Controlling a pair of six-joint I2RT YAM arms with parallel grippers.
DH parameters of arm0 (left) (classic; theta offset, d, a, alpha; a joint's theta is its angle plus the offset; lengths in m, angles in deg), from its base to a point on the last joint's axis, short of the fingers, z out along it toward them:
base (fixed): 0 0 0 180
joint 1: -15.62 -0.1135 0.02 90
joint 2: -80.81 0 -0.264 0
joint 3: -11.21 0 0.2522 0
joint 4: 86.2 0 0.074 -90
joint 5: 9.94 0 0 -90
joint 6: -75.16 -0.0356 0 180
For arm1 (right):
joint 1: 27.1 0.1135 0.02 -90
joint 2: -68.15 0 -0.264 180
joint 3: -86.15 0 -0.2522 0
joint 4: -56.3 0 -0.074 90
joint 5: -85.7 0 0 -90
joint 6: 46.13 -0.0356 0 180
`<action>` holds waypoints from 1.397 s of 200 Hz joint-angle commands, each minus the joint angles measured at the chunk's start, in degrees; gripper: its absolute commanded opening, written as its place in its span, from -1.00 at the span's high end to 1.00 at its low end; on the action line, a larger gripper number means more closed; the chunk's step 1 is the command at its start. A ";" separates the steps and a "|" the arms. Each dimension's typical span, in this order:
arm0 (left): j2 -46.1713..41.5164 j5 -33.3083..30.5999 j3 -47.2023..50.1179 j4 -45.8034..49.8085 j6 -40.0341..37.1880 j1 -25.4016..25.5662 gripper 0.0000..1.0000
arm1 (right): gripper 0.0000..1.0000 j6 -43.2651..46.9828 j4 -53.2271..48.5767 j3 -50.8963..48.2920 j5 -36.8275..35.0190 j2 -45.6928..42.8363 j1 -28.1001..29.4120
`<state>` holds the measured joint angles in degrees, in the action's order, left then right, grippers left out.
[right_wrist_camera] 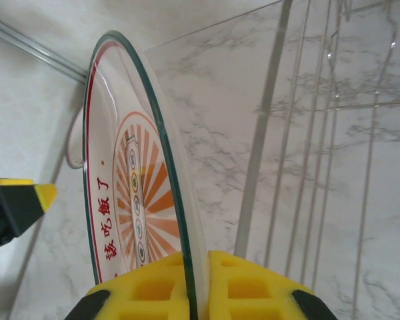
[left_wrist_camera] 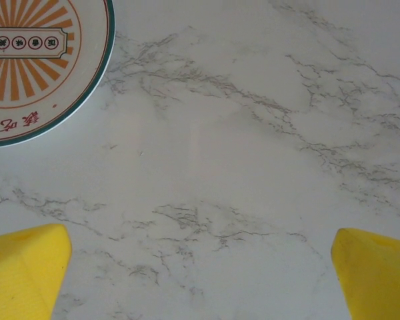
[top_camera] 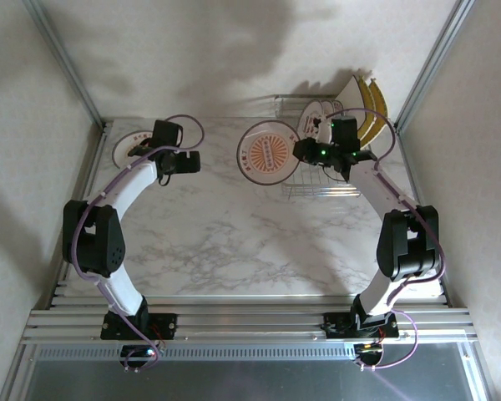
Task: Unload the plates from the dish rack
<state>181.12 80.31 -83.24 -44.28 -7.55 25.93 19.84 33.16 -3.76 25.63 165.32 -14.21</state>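
At the far right corner of the tabletop, we see the dish rack (top_camera: pixel 326 185) with a racked round plate (top_camera: pixel 316 117) and yellow square plates (top_camera: pixel 370 109) standing in it. Our right gripper (top_camera: pixel 299 151) pinches a teal-rimmed plate (top_camera: pixel 267 152) by its rim at the rack's left side. Near the far left corner lies a flat plate (top_camera: pixel 127 150). Our left gripper (top_camera: pixel 189 161) hangs just beside it, jaws spread wide.

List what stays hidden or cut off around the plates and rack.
- Top view: the right arm covers much of the dish rack, so the plates in it cannot be counted.
- Top view: the left arm hides part of the table plate.
- Left wrist view: the frame edges cut off a sunburst plate.
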 commanded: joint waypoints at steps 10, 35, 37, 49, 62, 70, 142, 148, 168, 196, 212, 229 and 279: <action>0.26 1.97 -2.48 -1.76 0.60 -0.02 -0.99 | 1.00 -4.33 10.15 -1.04 5.16 -0.40 -0.12; -0.90 12.45 -1.79 -6.91 1.02 -0.11 -0.99 | 1.00 -4.84 11.25 -1.41 5.45 0.27 -0.18; -0.97 13.27 -1.52 -7.53 1.16 -0.15 -0.99 | 1.00 -4.94 11.30 -1.40 5.52 0.43 -0.22; -1.35 20.09 -0.33 -11.25 2.58 -0.15 -0.99 | 1.00 -5.58 12.03 -1.15 6.18 1.23 -0.17; -1.35 29.09 1.33 -16.09 5.18 -0.12 -0.99 | 1.00 -6.72 12.98 -0.65 7.21 2.14 -0.18; -1.31 35.42 3.11 -20.92 6.95 -0.11 -0.99 | 1.00 -7.42 13.78 -0.24 8.12 2.81 -0.14; 2.88 50.74 10.16 -43.08 21.99 1.03 -0.76 | 1.00 -9.03 15.13 4.27 12.27 6.75 2.02; 3.27 50.77 10.08 -43.23 22.43 1.01 -0.68 | 1.00 -9.74 15.99 4.18 12.74 6.99 2.23; 4.63 50.94 9.94 -44.51 23.88 1.02 -0.50 | 1.00 -11.15 17.90 4.09 13.77 7.59 2.67; 5.22 50.33 9.35 -43.41 23.91 0.95 -0.07 | 1.00 -12.36 19.06 4.95 14.42 8.51 3.02; 5.32 50.10 9.28 -43.63 24.22 0.95 0.28 | 1.00 -12.01 18.58 5.37 14.39 8.66 3.30; 5.67 50.17 8.97 -43.41 24.50 1.01 0.70 | 1.00 -11.39 17.95 5.54 13.87 8.86 3.39; 5.69 50.97 9.65 -46.24 26.64 1.01 1.00 | 0.72 -11.03 17.21 5.86 13.31 9.19 3.52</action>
<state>186.30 130.02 -73.77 -87.03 19.84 26.41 9.96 48.35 -0.91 36.89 174.89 -11.15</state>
